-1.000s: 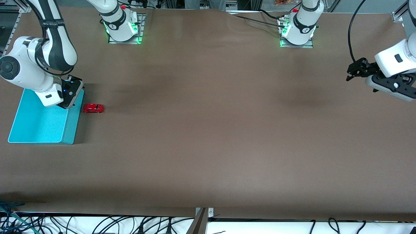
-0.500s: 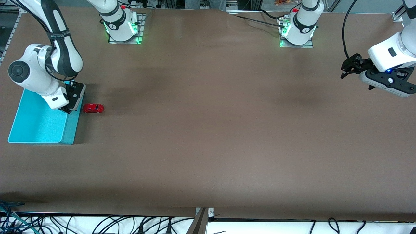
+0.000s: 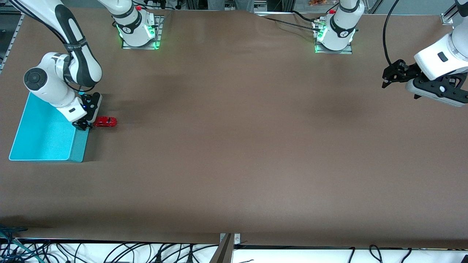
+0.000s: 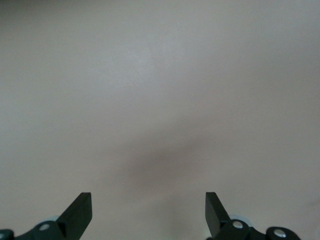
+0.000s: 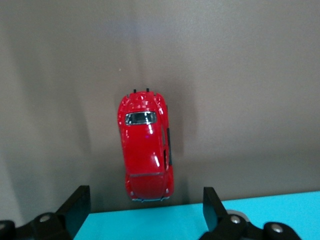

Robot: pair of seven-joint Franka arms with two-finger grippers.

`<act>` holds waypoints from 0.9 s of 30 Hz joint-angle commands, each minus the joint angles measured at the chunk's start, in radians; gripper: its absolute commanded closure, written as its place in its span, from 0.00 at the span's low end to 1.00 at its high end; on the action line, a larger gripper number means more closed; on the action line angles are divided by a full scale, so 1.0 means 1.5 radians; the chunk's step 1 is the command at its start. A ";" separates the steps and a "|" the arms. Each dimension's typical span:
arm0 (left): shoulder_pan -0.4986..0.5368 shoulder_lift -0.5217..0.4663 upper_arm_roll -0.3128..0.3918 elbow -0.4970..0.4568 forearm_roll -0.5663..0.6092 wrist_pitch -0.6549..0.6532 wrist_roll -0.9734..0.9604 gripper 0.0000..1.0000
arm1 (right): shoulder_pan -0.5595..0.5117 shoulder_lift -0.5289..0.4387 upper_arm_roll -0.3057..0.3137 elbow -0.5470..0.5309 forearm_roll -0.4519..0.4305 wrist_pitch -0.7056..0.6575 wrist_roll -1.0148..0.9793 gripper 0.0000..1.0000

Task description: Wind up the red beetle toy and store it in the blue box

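Note:
The red beetle toy [image 3: 105, 121] stands on the brown table, right beside the long wall of the blue box [image 3: 40, 140] that faces the left arm's end. My right gripper [image 3: 82, 125] hangs low over that wall, open, just short of the toy. In the right wrist view the red beetle toy [image 5: 146, 152] lies lengthwise just ahead of the right gripper [image 5: 145, 196], with the blue box wall [image 5: 200, 225] under the black fingers [image 5: 77, 206]. My left gripper [image 3: 388, 77] is open in the air over the left arm's end of the table. The left gripper [image 4: 148, 200] holds nothing.
The blue box has nothing in it. Both arm bases [image 3: 138, 33] [image 3: 334, 36] stand along the table edge farthest from the front camera. Cables [image 3: 109, 252] hang below the table edge nearest the front camera.
The right gripper moved from over the box's corner toward the toy and came down lower. The left arm shifted slightly and now holds nearly still. The toy has not moved.

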 commanded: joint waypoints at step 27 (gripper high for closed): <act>0.019 0.031 -0.001 0.032 0.006 -0.015 -0.111 0.00 | -0.002 0.029 0.031 -0.017 -0.001 0.072 -0.023 0.27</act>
